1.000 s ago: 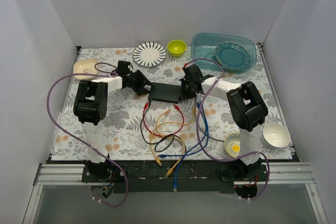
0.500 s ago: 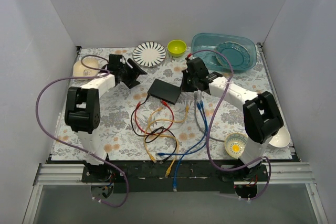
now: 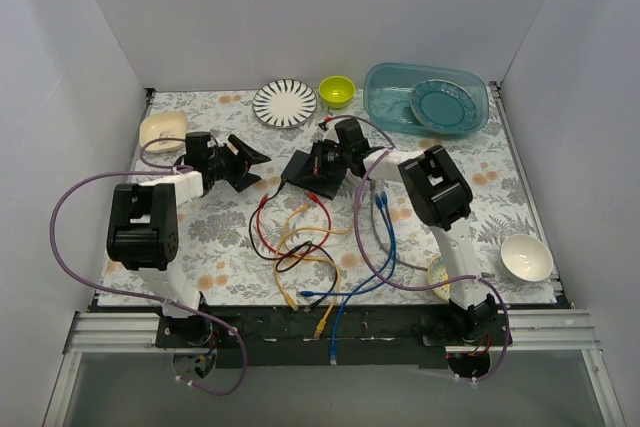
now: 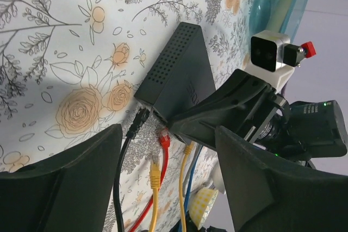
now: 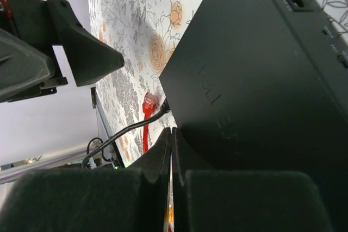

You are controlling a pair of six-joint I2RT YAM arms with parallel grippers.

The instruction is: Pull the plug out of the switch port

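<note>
Surface: floral table (image 3: 225, 232), white walls around.
Left gripper (image 3: 248, 164): spread wide, empty, at 9 o'clock of the switch, apart from it.
Right gripper (image 5: 171, 134): pinched together, low over the switch's port edge.
Switch (image 4: 176, 74): one, mid-table.
Leads at ports: one, namely black plug (image 4: 140, 119).
Plates: two, striped plate (image 3: 285, 103) at 12 o'clock, teal plate (image 3: 437, 105) at 1.

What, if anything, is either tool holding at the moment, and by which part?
Nothing that shows. The left tool is open, short of the switch; the right tool is shut at the switch's socket edge, with nothing visibly in it.
</note>
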